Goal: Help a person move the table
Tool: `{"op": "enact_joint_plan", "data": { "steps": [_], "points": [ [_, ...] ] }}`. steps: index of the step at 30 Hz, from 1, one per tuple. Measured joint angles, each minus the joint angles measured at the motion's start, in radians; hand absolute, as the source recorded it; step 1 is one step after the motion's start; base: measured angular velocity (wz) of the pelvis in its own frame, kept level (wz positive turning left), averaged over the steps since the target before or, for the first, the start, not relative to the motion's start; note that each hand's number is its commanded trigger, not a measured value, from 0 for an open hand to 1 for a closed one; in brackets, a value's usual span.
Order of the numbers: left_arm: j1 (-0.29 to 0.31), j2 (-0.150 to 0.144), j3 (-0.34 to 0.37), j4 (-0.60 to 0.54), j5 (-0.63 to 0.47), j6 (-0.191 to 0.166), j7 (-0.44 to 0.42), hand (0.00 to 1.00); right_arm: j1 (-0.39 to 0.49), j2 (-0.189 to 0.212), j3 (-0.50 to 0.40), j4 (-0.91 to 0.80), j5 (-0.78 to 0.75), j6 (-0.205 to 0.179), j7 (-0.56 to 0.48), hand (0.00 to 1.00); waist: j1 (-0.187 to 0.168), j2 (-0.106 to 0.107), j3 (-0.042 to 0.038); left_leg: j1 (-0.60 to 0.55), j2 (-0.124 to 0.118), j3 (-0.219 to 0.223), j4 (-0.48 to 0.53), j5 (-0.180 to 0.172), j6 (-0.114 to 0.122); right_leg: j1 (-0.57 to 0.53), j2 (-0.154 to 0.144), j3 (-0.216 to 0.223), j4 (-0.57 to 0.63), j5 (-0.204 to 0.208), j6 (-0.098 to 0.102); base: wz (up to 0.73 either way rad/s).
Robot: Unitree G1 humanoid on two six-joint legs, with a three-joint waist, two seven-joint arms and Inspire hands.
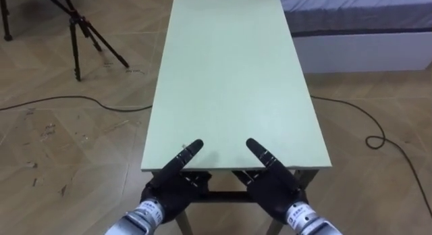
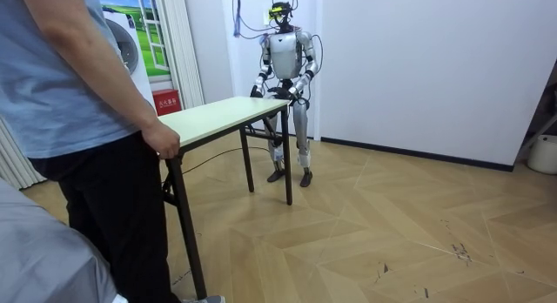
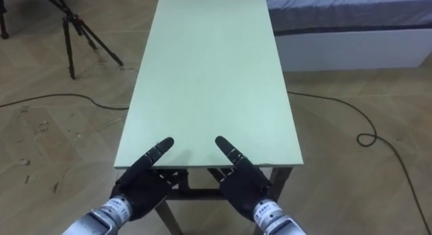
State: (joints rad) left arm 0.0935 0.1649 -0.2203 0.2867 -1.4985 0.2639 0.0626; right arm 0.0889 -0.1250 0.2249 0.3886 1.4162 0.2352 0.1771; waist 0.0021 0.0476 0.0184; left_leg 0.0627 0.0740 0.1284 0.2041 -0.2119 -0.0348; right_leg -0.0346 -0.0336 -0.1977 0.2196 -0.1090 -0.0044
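A long pale-green table stretches away from me, and I stand at its near short end. My left hand and right hand are open at that end and do not clamp the board. In the room view a person stands at the far end with a hand on the table's edge. My left hand and right hand show there at my end. All legs look to be on the floor.
A bed runs close along the table's right side. A black tripod stands on the floor to the left. Dark cables cross the wooden floor on both sides. A white wall is behind me.
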Motion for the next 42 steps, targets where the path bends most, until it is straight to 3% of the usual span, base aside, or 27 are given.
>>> {"op": "enact_joint_plan", "data": {
  "steps": [7, 8, 10, 15, 27, 31, 34, 35, 36, 37, 42],
  "points": [
    [0.000, -0.012, 0.005, -0.081, -0.042, -0.016, 0.158, 0.00, 0.000, 0.021, -0.009, -0.015, 0.044, -0.034, -0.031, 0.00, -0.009, -0.001, 0.0012, -0.011, -0.001, -0.002, 0.003, 0.002, 0.003, -0.002, 0.001, 0.000, -0.016, 0.014, 0.002, 0.00],
    [-0.001, -0.020, 0.010, -0.081, -0.044, -0.028, 0.172, 0.00, 0.000, 0.025, -0.009, -0.019, 0.048, -0.038, -0.044, 0.00, -0.010, -0.003, 0.0025, -0.007, -0.001, 0.000, 0.002, 0.002, 0.003, 0.000, 0.001, 0.002, -0.015, 0.014, 0.002, -0.04],
    [-0.002, -0.035, 0.030, -0.083, -0.072, -0.056, 0.192, 0.00, 0.000, 0.026, -0.013, -0.034, 0.065, -0.042, -0.074, 0.00, -0.012, -0.008, 0.0136, -0.003, -0.001, 0.004, 0.001, 0.002, 0.004, 0.001, 0.001, 0.006, -0.012, 0.013, 0.003, -0.05],
    [-0.003, -0.042, 0.044, -0.083, -0.083, -0.104, 0.213, 0.00, 0.000, 0.024, -0.036, -0.042, 0.114, -0.085, -0.107, 0.00, -0.023, -0.011, 0.0171, -0.003, -0.001, 0.004, -0.001, 0.002, 0.004, -0.002, 0.001, 0.009, -0.011, 0.013, 0.003, -0.01],
    [-0.003, -0.044, 0.052, -0.083, -0.122, -0.104, 0.213, 0.00, 0.000, 0.024, -0.048, -0.049, 0.114, -0.094, -0.132, 0.00, -0.008, -0.013, 0.0165, 0.004, -0.001, 0.008, -0.004, 0.003, 0.003, -0.005, 0.004, 0.018, -0.007, 0.015, 0.000, -0.03],
    [-0.001, -0.074, 0.080, -0.083, -0.122, -0.104, 0.213, 0.00, 0.000, 0.024, -0.048, -0.062, 0.114, -0.094, -0.158, 0.00, -0.003, -0.014, 0.0158, 0.004, -0.002, 0.008, -0.006, 0.003, 0.003, -0.006, 0.004, 0.018, -0.007, 0.015, 0.000, 0.00],
    [-0.001, -0.076, 0.082, -0.083, -0.122, -0.104, 0.213, 0.04, 0.000, 0.024, -0.048, -0.070, 0.115, -0.094, -0.177, 0.00, 0.000, -0.015, 0.0155, 0.004, -0.002, 0.008, -0.005, 0.003, 0.003, -0.006, 0.004, 0.019, -0.006, 0.015, 0.000, 0.00],
    [-0.001, -0.076, 0.082, -0.083, -0.122, -0.104, 0.213, 0.52, 0.000, 0.024, -0.048, -0.071, 0.115, -0.094, -0.179, 0.04, 0.000, -0.015, 0.0155, 0.004, -0.002, 0.008, -0.005, 0.003, 0.003, -0.006, 0.004, 0.019, -0.006, 0.015, 0.000, 0.00],
    [-0.001, -0.076, 0.082, -0.083, -0.122, -0.104, 0.213, 0.63, 0.000, 0.024, -0.048, -0.075, 0.115, -0.094, -0.188, 0.59, 0.000, -0.015, 0.0154, 0.004, -0.002, 0.008, -0.005, 0.003, 0.003, -0.006, 0.004, 0.019, -0.006, 0.015, -0.001, 0.00],
    [-0.001, -0.076, 0.082, -0.083, -0.122, -0.104, 0.213, 1.00, 0.000, 0.024, -0.048, -0.076, 0.115, -0.094, -0.190, 1.00, 0.000, -0.015, 0.0154, 0.004, -0.002, 0.009, -0.005, 0.003, 0.003, -0.006, 0.004, 0.019, -0.005, 0.015, -0.001, 0.00],
    [0.006, -0.109, 0.107, -0.083, -0.130, -0.106, 0.213, 1.00, 0.008, 0.025, -0.049, -0.089, 0.114, -0.098, -0.210, 1.00, 0.004, -0.017, 0.0139, 0.008, -0.002, 0.014, -0.004, 0.003, 0.004, -0.008, 0.003, 0.024, 0.001, 0.015, -0.001, -0.03]
  ]
}}
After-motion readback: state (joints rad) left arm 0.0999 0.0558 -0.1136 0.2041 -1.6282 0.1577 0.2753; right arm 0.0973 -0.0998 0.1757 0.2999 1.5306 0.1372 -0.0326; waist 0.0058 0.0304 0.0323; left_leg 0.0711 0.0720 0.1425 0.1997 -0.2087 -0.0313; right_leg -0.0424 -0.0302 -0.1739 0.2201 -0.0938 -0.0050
